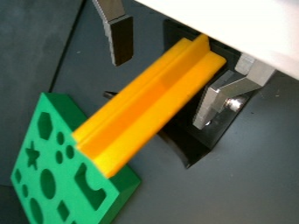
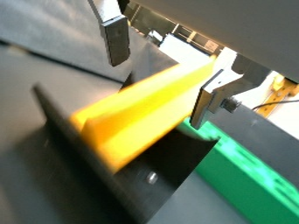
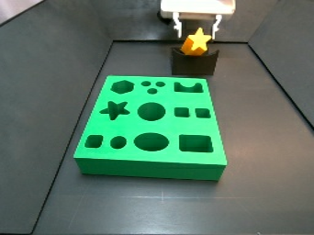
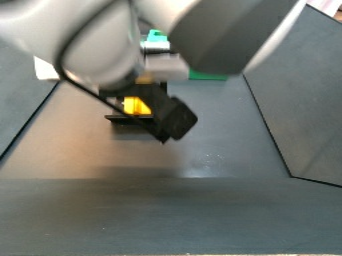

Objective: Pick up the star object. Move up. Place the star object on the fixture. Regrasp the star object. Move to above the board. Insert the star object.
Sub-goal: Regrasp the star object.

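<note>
One star object [image 3: 196,40] shows end-on as a yellow star in a side view, sitting on top of the one fixture [image 3: 194,63], a small dark block just beyond the far edge of the board [image 3: 152,128]. In both wrist views the same piece reads as a long orange-yellow ridged bar [image 1: 146,103], its near end reaching out over a corner of the board [image 1: 65,171] in one of them and its body lying in the dark fixture [image 2: 140,179].

The end effector [image 3: 196,25] hangs directly over the fixture, white body above and two silver fingers reaching down either side of the star. In a wrist view the two fingers [image 1: 118,37] stand on opposite sides of the bar with a clear gap on at least one side; one plate [image 1: 219,101] sits just beside the bar's flank, and whether it touches cannot be told. The jaws are spread, not clamped on the bar.

The single green board lies flat on the dark worktop [image 3: 263,147], nearer the camera than the fixture. Its top carries thirteen cut-outs: a hexagon, three small circles and a notched shape in the row nearest the fixture; a star, a large circle and two small squares in the middle; a rounded square, a round hole, an oval and a rounded rectangle in the farthest row.

In the remaining side view the arm's blurred grey bulk [image 4: 147,35] fills the upper part, with the yellow bar [image 4: 135,105] and a sliver of green board [image 4: 158,41] showing under it.
</note>
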